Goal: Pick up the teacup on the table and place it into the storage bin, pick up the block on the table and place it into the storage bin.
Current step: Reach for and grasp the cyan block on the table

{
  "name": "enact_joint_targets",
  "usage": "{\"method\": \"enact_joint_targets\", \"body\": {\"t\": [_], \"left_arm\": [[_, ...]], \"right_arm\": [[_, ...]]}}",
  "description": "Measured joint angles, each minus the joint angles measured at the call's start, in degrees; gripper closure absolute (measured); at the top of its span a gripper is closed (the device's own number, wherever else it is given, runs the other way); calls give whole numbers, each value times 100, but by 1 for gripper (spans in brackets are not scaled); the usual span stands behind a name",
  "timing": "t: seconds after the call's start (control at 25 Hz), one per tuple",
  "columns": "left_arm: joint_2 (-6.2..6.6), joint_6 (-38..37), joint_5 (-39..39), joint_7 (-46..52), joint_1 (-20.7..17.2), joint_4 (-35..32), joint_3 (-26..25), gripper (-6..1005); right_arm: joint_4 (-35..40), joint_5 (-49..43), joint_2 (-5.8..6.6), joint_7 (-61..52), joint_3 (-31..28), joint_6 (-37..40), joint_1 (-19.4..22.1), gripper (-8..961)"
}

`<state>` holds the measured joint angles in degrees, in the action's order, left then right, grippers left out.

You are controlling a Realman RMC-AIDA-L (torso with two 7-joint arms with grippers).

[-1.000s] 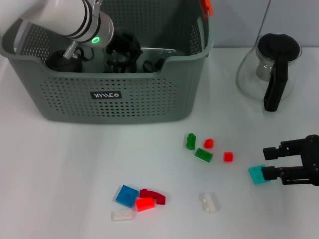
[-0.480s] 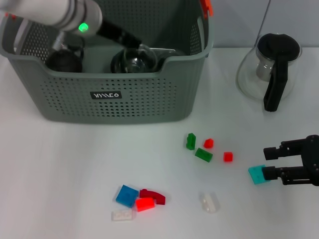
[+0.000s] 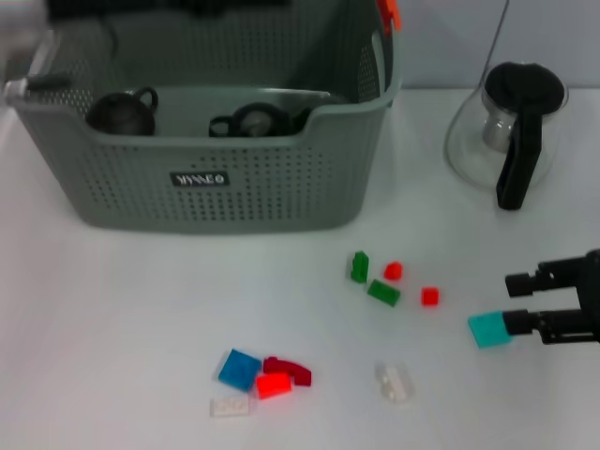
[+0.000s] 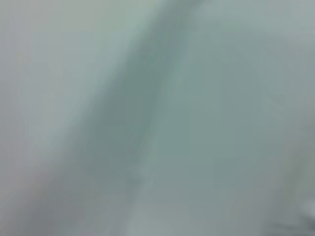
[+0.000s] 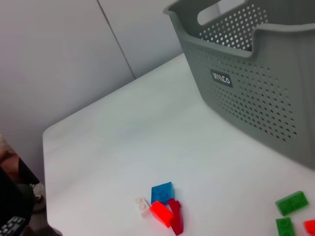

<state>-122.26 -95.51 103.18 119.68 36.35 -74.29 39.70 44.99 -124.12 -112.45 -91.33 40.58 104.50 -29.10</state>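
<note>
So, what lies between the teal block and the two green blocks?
In the head view, one small red block lies between the teal block and the green blocks.

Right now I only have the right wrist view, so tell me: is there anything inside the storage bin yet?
Observer: Yes. The head view shows the storage bin holding a dark teacup and a dark round pot.
Operator: Where is the right gripper?
Observer: The right gripper is low over the table on the robot's right, open, with a teal block at the fingertip nearer the robot.
Operator: And the left arm?
Observer: The left arm is only a dark blur above the bin's far edge.
</note>
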Motion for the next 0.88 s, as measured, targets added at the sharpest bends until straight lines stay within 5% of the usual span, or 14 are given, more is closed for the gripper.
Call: {"method": "enact_joint_targets", "body": {"t": [0.2, 0.4, 0.64, 0.88], "left_arm": [[-170, -1469, -289, -1259, -508, 148, 195, 177], [-243, -1491, 419, -2221, -880, 480, 1020, 143], [-249, -1104, 881, -2944, -973, 1346, 1197, 149], [-245, -658, 903, -3268, -987, 1829, 1113, 144]], "right_arm": [[44, -110, 69, 0, -7, 1, -10, 340], [314, -389, 95, 14, -6, -43, -30, 337], [702, -866, 40, -180, -14, -74, -231, 318], [868, -1645, -54, -147, 125, -88, -622, 80]]}}
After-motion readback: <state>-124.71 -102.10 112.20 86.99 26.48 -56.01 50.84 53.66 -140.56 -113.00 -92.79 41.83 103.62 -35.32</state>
